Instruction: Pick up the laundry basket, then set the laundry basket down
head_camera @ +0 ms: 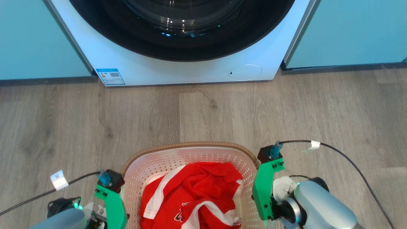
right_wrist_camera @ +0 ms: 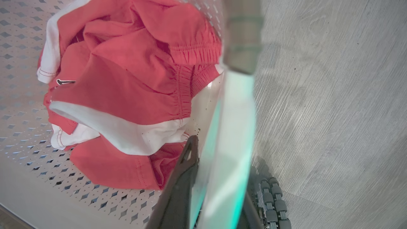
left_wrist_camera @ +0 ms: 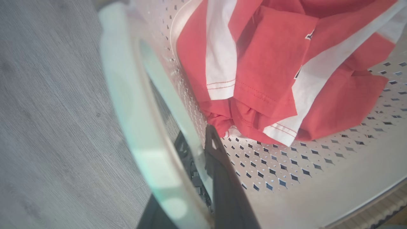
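The white perforated plastic laundry basket (head_camera: 190,159), brown-rimmed, is over grey wood-look floor (head_camera: 203,111) before a white front-loading washing machine (head_camera: 190,71) — crumpled red-and-white garment (head_camera: 194,194) inside. The 2 sets, left jaws and right jaws, each clamp a white side handle (left_wrist_camera: 143,127).

- Bright, even light; the head view is sharp, with small glints on the washing machine (head_camera: 190,68) door.
- Wrist views curve at the edges; the near handle of the laundry basket (left_wrist_camera: 286,165) blurs, green-tinted.
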Available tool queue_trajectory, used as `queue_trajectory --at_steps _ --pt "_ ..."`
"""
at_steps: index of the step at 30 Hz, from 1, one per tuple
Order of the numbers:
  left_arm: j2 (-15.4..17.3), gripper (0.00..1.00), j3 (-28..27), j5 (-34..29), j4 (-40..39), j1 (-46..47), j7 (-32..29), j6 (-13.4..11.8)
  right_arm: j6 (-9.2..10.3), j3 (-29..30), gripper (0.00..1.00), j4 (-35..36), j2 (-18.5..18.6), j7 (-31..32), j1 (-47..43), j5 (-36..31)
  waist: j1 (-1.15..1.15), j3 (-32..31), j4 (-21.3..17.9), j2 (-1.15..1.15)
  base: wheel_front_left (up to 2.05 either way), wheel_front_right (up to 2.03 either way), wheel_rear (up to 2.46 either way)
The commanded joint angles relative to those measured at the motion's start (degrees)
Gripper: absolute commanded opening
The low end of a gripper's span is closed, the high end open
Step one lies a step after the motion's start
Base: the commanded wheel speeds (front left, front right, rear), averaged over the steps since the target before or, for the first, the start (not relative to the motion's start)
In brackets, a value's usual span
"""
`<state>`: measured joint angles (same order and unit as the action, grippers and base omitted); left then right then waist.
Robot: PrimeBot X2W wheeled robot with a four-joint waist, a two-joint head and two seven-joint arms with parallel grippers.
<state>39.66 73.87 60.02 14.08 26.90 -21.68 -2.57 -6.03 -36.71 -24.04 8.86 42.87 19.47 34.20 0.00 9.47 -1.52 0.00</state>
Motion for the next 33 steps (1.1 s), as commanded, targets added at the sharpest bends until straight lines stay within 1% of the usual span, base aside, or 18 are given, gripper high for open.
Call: queue_trajectory --at_steps 1,14,33 --pt "1.3 0.00 -0.6 -1.2 -2.6 1.6 0.2 1.0 -1.46 -1.5 0.00 4.1 -2.8 0.3 0.7 -0.3 0.00 0.0 0.0 0.00 0.00 0.00 0.00" --pt "1.0 0.00 -0.7 -1.5 -1.8 2.2 0.6 0.8 -1.46 0.5 0.00 7.9 -3.4 3.0 -1.5 -2.7 0.00 -0.4 -0.1 0.00 0.00 0.00 0.00" --pt "1.3 0.00 -0.9 -1.3 -2.2 2.2 0.8 0.2 -1.46 1.2 0.00 9.3 -3.4 4.0 -2.5 -3.5 0.00 -0.5 -0.2 0.00 0.00 0.00 0.00"
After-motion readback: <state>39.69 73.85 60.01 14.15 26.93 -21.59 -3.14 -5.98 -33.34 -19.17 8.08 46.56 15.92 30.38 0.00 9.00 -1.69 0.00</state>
